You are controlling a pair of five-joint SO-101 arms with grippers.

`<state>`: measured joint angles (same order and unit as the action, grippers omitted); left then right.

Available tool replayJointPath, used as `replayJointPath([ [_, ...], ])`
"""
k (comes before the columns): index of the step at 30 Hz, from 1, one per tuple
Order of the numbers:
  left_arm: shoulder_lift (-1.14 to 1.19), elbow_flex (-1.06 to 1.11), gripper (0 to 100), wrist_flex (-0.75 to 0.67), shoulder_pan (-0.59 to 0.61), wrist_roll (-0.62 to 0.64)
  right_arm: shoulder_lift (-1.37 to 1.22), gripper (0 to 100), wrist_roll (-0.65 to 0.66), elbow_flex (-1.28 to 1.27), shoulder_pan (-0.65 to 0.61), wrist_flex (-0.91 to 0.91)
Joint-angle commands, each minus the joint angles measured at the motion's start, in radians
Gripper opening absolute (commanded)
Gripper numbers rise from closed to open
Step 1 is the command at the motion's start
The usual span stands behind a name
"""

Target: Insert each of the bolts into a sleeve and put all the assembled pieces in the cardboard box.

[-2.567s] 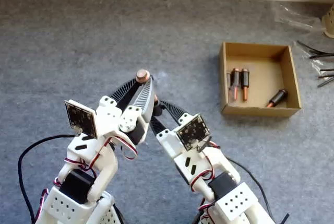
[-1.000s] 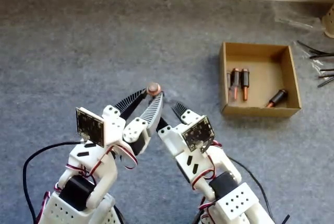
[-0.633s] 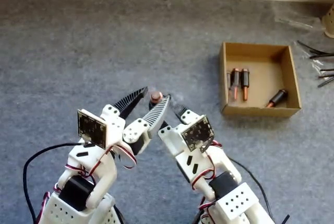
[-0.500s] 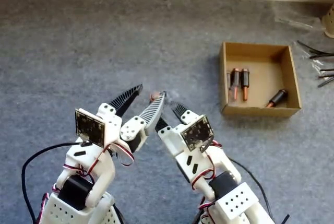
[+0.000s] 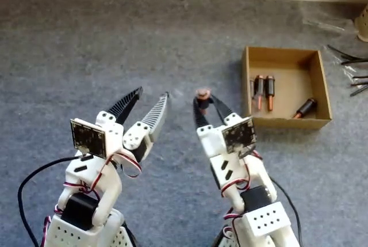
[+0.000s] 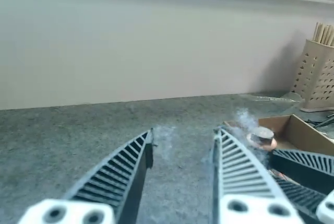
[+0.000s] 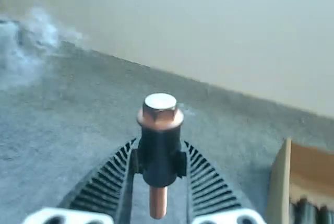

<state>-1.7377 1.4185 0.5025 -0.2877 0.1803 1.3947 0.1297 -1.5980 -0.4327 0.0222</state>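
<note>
Visibly, the copper bolt (image 7: 160,112) pierces a black sleeve (image 7: 158,157).

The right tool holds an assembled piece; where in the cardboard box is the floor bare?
The cardboard box floor is bare along its far wall, and in the gap between the paired pieces and the slanted piece. Its near half is crowded.
</note>
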Motion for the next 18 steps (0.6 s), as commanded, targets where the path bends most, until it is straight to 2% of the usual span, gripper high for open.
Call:
replayJointPath([
  [1, -0.004, -0.010, 8, -0.003, 0.010, -0.005, 0.007, 0.5, -0.080, 0.137, 0.096, 0.185],
  [4, -0.002, -0.010, 0, -0.003, 0.008, -0.005, 0.004, 0.5, -0.087, 0.294, 0.163, 0.378],
  [10, -0.010, 0.038, 1, -0.003, 0.008, -0.008, 0.002, 0.5, -0.083, 0.481, 0.251, 0.587],
  [14, -0.008, 0.054, 1, -0.003, -0.010, -0.011, -0.001, 0.5, -0.011, 0.607, 0.298, 0.694],
  [18, -0.004, 0.056, 1, -0.002, -0.041, -0.011, -0.085, 0.5, -0.005, 0.777, 0.349, 0.805],
])
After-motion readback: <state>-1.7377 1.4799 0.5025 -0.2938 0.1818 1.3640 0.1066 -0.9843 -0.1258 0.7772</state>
